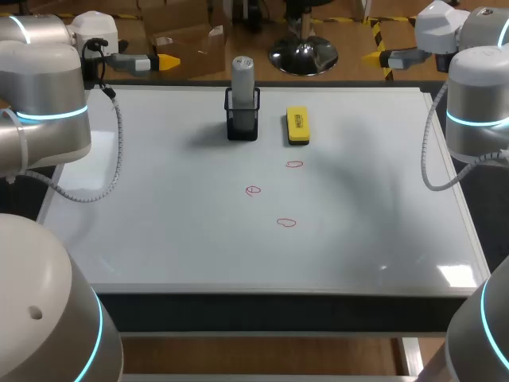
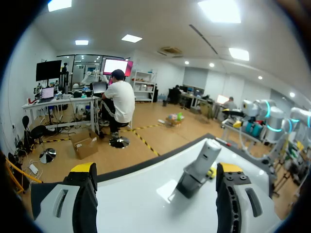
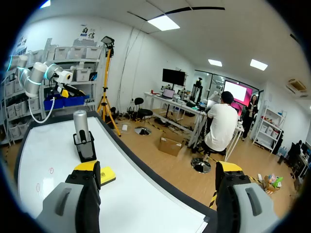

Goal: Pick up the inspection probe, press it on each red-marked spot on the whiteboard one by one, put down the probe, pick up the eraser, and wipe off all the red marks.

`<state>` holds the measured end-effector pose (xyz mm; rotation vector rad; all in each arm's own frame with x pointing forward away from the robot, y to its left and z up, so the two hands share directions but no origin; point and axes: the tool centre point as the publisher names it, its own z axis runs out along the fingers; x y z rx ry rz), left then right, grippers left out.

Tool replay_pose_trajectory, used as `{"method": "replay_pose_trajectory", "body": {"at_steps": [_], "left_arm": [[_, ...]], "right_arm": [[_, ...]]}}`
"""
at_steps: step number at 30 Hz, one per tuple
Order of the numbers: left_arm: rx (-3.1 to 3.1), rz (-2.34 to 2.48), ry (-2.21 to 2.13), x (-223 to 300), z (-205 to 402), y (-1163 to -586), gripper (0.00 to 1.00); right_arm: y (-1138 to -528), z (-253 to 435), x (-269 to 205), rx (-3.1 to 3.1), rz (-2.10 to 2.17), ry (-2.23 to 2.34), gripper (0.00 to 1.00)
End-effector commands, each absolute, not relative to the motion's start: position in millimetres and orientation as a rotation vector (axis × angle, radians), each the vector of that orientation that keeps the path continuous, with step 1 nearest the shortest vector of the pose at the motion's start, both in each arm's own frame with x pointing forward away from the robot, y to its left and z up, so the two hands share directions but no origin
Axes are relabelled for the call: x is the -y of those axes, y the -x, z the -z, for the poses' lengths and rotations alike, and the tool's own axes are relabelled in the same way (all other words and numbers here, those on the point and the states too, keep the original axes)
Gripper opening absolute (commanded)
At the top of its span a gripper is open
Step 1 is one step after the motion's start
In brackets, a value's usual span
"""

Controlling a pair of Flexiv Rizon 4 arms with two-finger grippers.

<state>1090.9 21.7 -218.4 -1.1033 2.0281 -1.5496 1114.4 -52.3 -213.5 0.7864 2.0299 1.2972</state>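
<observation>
The probe [image 1: 242,76] stands upright in a black holder [image 1: 242,121] near the middle of the whiteboard's [image 1: 159,239] far edge. Its grey shaft rises well clear of the holder's rim. It looks like a stiff, light cylinder with a smooth, rounded skin, so it may slip under a loose pinch. The best hold is probably across the bare upper shaft, above the rim, with a straight lift, since the holder seems light enough to tip or come up with it. The eraser [image 1: 297,126] lies flat just beside the holder, on the side toward the right edge. It is a small yellow block, probably light with a soft underside, and is likely easiest to take across its two long sides. Three red marks [image 1: 253,190] sit toward the middle of the whiteboard, on the near side of the holder and eraser, each apart from the others. Pressing on them should need only a light touch, since the board looks hard and slick. The left gripper [image 2: 156,167] hangs off the far left corner and the right gripper [image 3: 158,167] off the far right corner. Both have their fingers spread wide and hold nothing, well apart from the probe.
</observation>
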Motion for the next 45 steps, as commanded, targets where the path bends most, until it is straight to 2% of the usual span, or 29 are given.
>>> {"method": "replay_pose_trajectory", "body": {"at_steps": [1,20,38,45], "left_arm": [[-2.033,1.549,1.104,-22.4,217.5,-1091.1,1.0],[-2.064,1.598,1.013,-16.3,218.8,-1091.2,1.0],[-2.189,2.038,0.248,35.6,215.8,-1080.4,1.0],[-2.208,2.11,0.164,53.0,218.4,-1080.5,1.0]], "right_arm": [[-1114.8,213.3,52.3,-2.031,-1.296,-0.787,1.0],[-1114.8,213.3,52.3,-2.031,-1.296,-0.787,1.0],[-1114.8,213.3,52.3,-2.031,-1.296,-0.787,1.0],[-1114.8,213.3,52.3,-2.031,-1.296,-0.787,1.0]]}}
